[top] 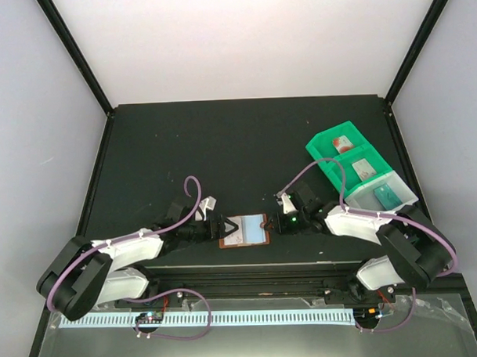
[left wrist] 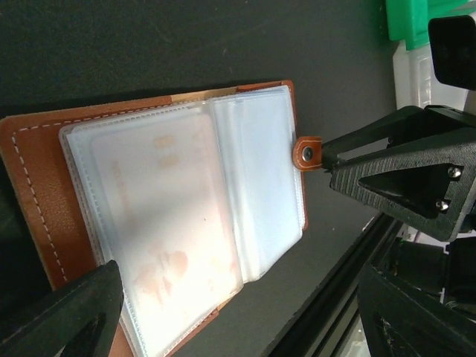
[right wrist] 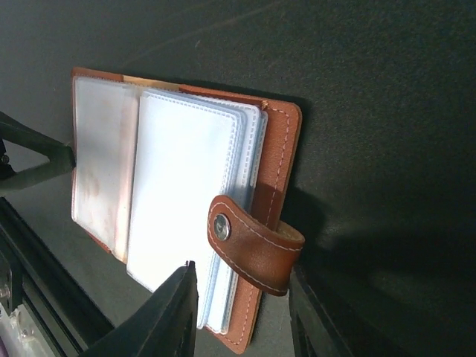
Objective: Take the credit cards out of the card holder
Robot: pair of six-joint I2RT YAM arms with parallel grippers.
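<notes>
A brown leather bifold card holder (top: 244, 230) is lying open at lower centre, a white credit card (left wrist: 171, 245) inside. The left gripper (top: 218, 226) is gaping empty. The right gripper (top: 271, 223) is straddling the snap tab (right wrist: 253, 245), grip unclear; pulling risks dragging everything.

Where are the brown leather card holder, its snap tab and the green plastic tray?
Brown leather card holder (left wrist: 37, 193): left wrist view, on its stitched leather cover.
Snap tab (right wrist: 256, 249): right wrist view, on the leather strap.
Green plastic tray (top: 328, 167): top view, on its near-left wall.
</notes>
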